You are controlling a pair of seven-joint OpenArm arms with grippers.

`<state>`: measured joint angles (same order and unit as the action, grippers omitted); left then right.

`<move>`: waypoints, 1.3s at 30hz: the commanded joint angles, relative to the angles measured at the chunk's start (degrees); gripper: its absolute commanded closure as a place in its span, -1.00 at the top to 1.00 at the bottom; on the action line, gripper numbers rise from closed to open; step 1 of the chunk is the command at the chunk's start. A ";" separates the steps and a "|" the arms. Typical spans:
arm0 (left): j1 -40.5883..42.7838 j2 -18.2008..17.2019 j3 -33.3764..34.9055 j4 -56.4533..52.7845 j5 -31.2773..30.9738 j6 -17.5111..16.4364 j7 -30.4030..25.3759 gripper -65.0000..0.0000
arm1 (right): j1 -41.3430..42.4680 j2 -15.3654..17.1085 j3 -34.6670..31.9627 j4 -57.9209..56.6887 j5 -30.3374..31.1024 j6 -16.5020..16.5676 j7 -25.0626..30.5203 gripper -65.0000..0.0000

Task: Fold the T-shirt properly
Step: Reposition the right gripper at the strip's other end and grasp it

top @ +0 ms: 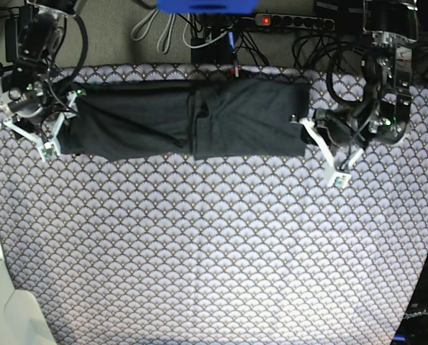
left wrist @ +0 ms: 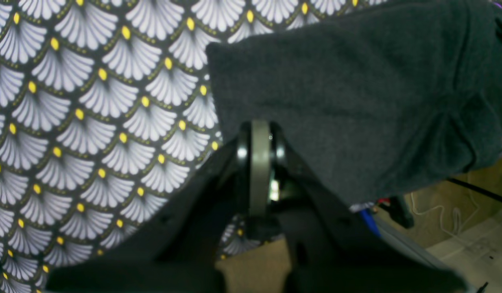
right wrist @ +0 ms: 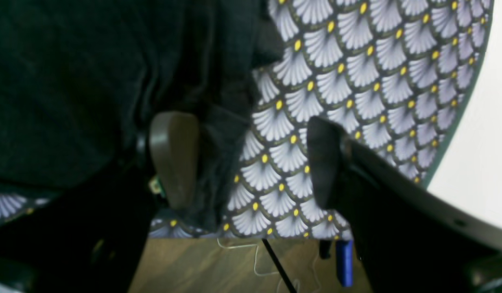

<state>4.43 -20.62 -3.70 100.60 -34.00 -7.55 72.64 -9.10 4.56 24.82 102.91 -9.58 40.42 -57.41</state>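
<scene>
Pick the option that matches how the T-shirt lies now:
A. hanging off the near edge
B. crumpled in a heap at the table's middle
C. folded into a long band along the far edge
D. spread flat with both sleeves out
C: the base view shows the T-shirt as a long narrow band across the tablecloth's far side.

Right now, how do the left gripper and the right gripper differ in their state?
On the left gripper the fingers are shut together; on the right gripper they stand wide apart. The left gripper's tips are above the T-shirt, near the edge; the right gripper has one finger over the T-shirt and the other over the tablecloth. Each is at one end of the T-shirt.
</scene>
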 commanded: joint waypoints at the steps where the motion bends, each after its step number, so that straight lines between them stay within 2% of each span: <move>1: -0.69 -0.61 -0.38 0.90 -0.59 -0.05 -0.51 -0.98 | 0.53 0.23 0.10 0.52 0.31 -0.42 0.66 0.31; 9: -0.69 -0.61 -0.38 0.90 -0.59 -0.05 -0.51 -0.98 | 1.41 -1.79 0.28 0.08 0.31 -0.42 0.66 0.31; 14: -0.60 -0.61 -0.38 0.90 -0.59 -0.05 -0.51 -0.98 | 4.31 0.15 2.39 1.66 0.13 -0.42 0.22 0.31; 18: -0.69 -0.61 -0.38 0.90 -0.59 -0.05 -0.51 -0.98 | 4.49 0.41 3.01 7.99 0.22 -0.42 -0.04 0.31; 21: -0.69 -0.52 -0.38 0.90 -0.59 -0.05 -0.51 -0.98 | 3.26 -1.35 2.83 11.86 0.22 -0.42 -1.54 0.31; 25: -0.69 -0.52 -0.38 0.81 -0.59 -0.05 -0.51 -0.98 | 2.73 -3.90 2.48 11.77 0.22 -0.42 -4.61 0.31; 29: -0.78 -0.52 -0.38 0.55 -0.59 -0.05 -0.51 -0.98 | 2.64 -6.01 2.48 11.68 0.31 -0.42 -5.05 0.31; 39: -0.78 -0.52 -0.38 0.46 -0.59 -0.05 -0.51 -0.98 | 2.64 -7.59 2.48 8.87 0.31 -0.42 -5.14 0.31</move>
<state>4.29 -20.62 -3.70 100.40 -33.95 -7.55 72.64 -7.01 -3.18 27.22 111.07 -9.21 40.25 -63.20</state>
